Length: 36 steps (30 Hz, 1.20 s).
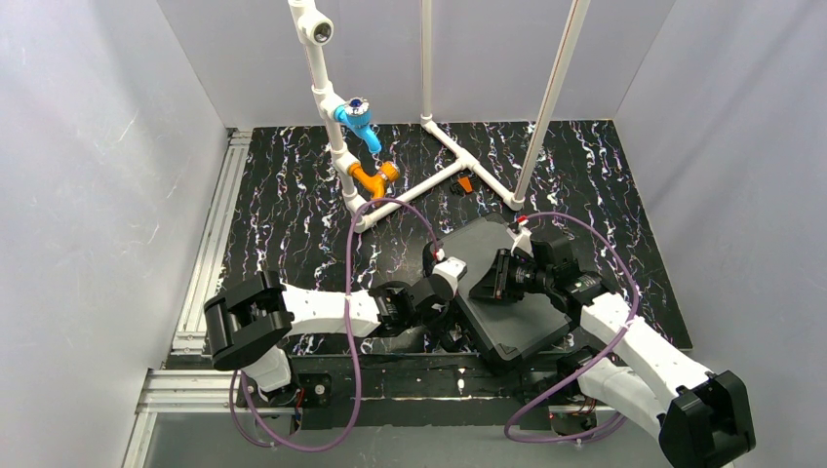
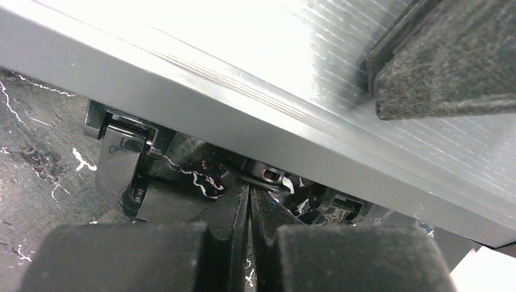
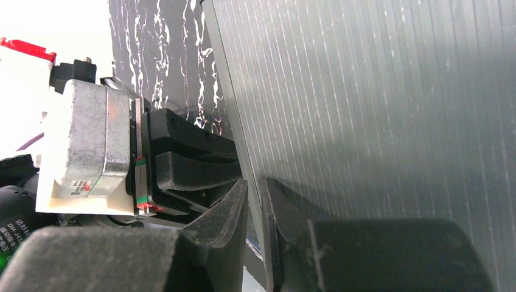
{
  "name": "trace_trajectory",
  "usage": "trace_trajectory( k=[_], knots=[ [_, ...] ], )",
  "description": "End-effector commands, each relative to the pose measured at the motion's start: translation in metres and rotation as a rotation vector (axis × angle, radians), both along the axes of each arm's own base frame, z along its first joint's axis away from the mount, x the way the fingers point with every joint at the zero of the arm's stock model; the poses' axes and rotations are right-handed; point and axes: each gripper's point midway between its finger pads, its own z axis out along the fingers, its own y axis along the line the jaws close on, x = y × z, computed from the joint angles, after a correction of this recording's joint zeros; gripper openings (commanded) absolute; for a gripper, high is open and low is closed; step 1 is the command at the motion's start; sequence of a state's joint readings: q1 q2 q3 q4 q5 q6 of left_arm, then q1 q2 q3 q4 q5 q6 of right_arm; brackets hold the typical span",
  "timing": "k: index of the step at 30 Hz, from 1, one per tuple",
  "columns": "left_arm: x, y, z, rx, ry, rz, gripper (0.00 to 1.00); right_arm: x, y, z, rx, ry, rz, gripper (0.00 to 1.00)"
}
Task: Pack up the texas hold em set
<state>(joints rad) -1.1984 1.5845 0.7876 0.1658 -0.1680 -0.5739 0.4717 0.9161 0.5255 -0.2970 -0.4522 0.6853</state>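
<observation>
At lower centre of the top view, the left gripper [image 2: 249, 210] has its fingers pressed fully together, holding nothing. Its tips sit against the lower side wall of the case [image 1: 517, 322], just right of a glossy latch [image 2: 118, 164]. A push from closed tips has little bearing area, so they can skid off the smooth wall or jam under the lip.

The case lies lid down on the marbled table [image 1: 293, 195], at lower centre-right, close to the bottom edge by the arm bases. A hard shove could slide it off that edge. Whether the latch is fastened I cannot tell; if it is not, the lid may spring open.

Further right, the right gripper [image 3: 254, 194] has its jaws a narrow slit apart astride the case's rim, seemingly nipping it. That shallow hold can slip, and the two grippers, nearly touching, may collide.
</observation>
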Motion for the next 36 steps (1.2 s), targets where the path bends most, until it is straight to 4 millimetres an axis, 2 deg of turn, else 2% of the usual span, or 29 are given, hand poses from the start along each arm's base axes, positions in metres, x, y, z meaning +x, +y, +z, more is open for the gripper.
trace_trajectory(
  k=[1, 22, 29, 36],
  knots=[
    [0.017, -0.020, 0.036, -0.084, -0.065, 0.000, 0.00, -0.026, -0.039, -0.068, -0.244, 0.159, -0.046, 0.24],
    [0.018, -0.035, 0.101, -0.231, -0.117, -0.035, 0.00, -0.026, -0.039, -0.072, -0.251, 0.166, -0.046, 0.23],
    [0.019, -0.035, 0.098, -0.222, -0.118, -0.029, 0.00, -0.027, -0.040, -0.072, -0.250, 0.167, -0.049, 0.23],
    [0.021, -0.046, 0.106, -0.243, -0.125, -0.045, 0.00, -0.027, -0.039, -0.072, -0.247, 0.167, -0.050, 0.23]
  ],
)
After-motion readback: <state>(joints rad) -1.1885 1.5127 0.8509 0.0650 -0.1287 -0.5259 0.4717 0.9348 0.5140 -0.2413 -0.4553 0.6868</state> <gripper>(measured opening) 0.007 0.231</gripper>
